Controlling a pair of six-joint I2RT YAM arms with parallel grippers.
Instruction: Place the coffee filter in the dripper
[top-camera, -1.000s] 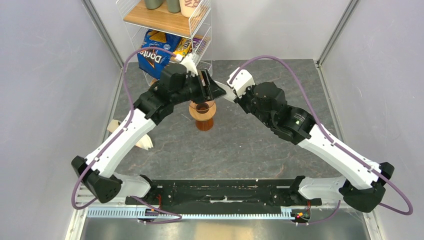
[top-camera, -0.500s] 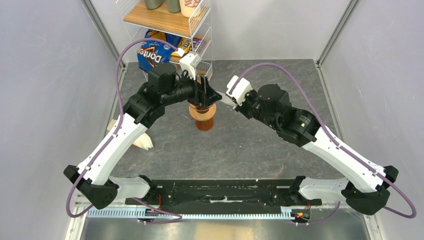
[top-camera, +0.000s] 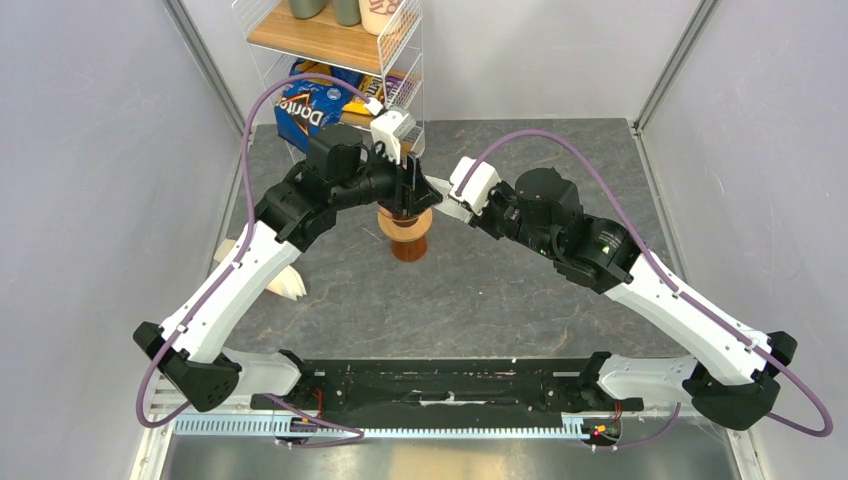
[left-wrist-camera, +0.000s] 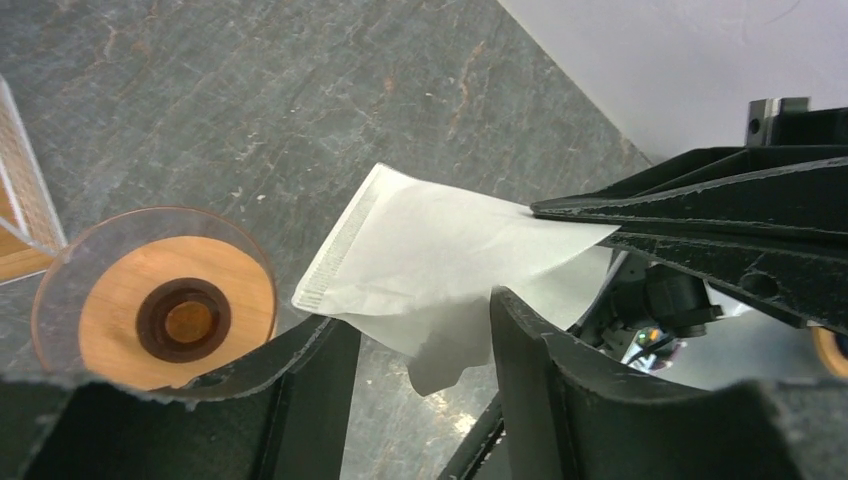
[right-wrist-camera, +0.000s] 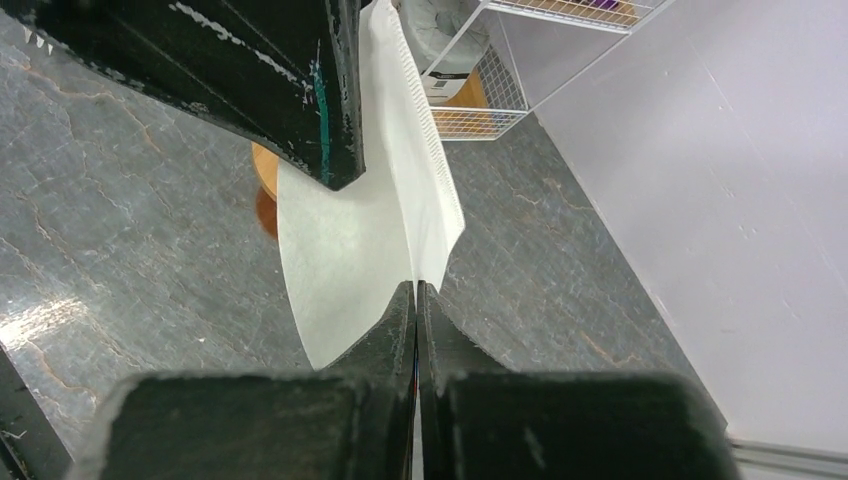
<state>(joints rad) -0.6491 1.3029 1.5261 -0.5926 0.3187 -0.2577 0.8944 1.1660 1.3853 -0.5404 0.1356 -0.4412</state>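
One coffee filter (left-wrist-camera: 440, 250): held aloft, near dripper (left-wrist-camera: 160, 300) rim.
Right fingers (right-wrist-camera: 385, 340): pressed together on filter's edge.
Left fingers (left-wrist-camera: 315, 385): spread apart, clamping nothing.

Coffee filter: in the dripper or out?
Out. The coffee filter is held beside the dripper, pinched in the right pincer; the dripper's cone shows empty.
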